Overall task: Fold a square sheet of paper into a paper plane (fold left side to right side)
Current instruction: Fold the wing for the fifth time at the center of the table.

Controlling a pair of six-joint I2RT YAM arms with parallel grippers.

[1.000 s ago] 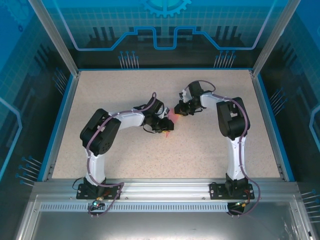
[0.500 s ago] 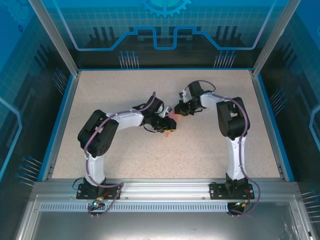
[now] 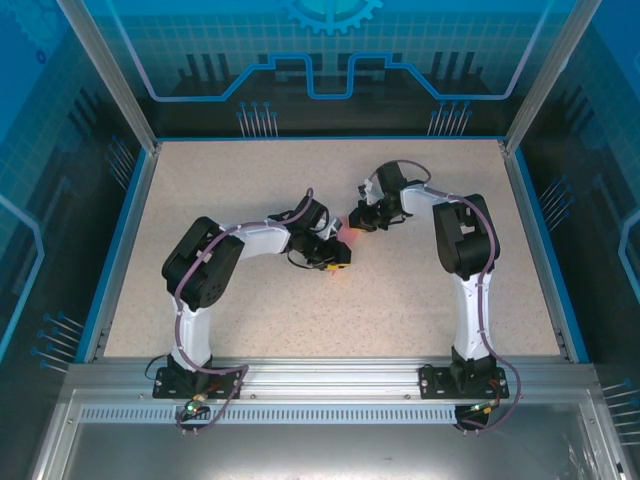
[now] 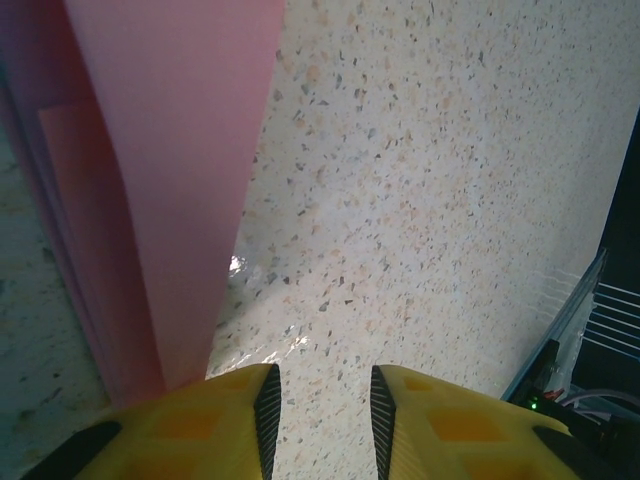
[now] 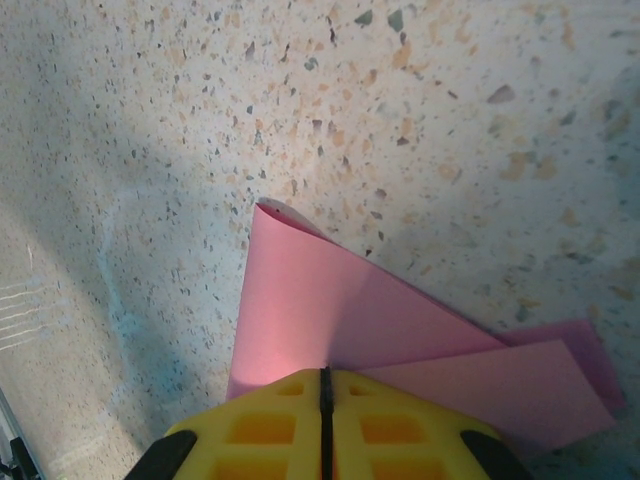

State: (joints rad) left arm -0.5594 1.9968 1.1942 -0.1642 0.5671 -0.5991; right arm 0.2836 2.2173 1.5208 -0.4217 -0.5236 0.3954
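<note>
Looking down on the speckled table [image 3: 250,300], I find the pink sheet [image 5: 330,310] mid-frame, already folded, between both arms. My right gripper [image 5: 325,375] is clenched on its edge. My left gripper [image 4: 324,385] is released over bare table, with the sheet at upper left. The risk, I judge, is that pulling with nothing pinning the layers could skew the crease.
</note>
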